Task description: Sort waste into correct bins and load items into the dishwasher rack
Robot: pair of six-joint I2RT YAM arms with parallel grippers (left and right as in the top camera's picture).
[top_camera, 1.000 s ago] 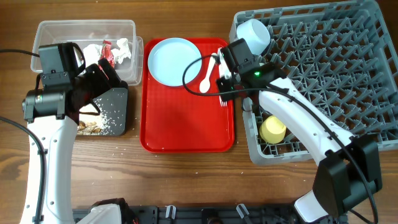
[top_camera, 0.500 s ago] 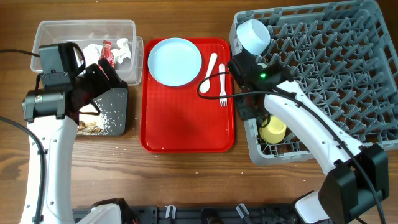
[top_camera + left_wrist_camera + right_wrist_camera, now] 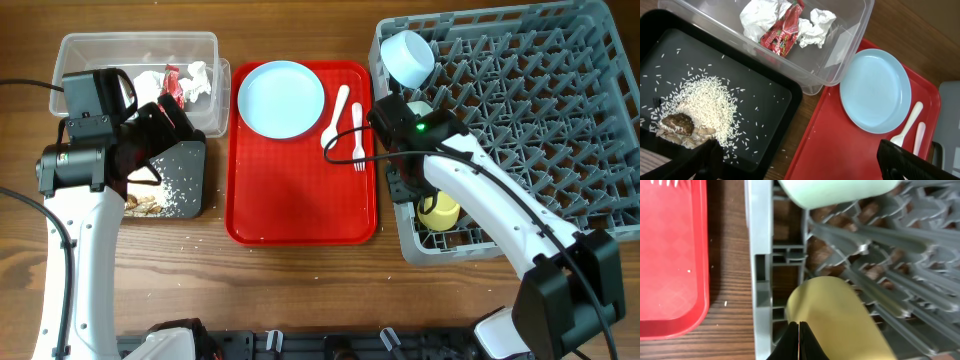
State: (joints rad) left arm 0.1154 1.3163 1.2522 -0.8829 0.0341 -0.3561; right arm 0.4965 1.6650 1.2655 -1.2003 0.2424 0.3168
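Likely light, stiff and slippery, the white plastic spoon (image 3: 338, 105) and fork (image 3: 357, 118) lie on the red tray (image 3: 300, 190) toward the counter's far edge, best pinched mid-handle by the right gripper (image 3: 799, 326), closed and empty.

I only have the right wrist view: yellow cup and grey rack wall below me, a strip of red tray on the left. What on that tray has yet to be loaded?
Observer: Three items: the light blue plate, the white spoon and the white fork.
Operator: Which one lies closest to me?
Observer: The fork. It lies along the right rim of the red tray, nearest the rack, with the spoon just left of it.
Operator: Is the other arm in my way?
Observer: No. The left gripper hangs open and empty above the black tray and clear tub, on the far side of the red tray.
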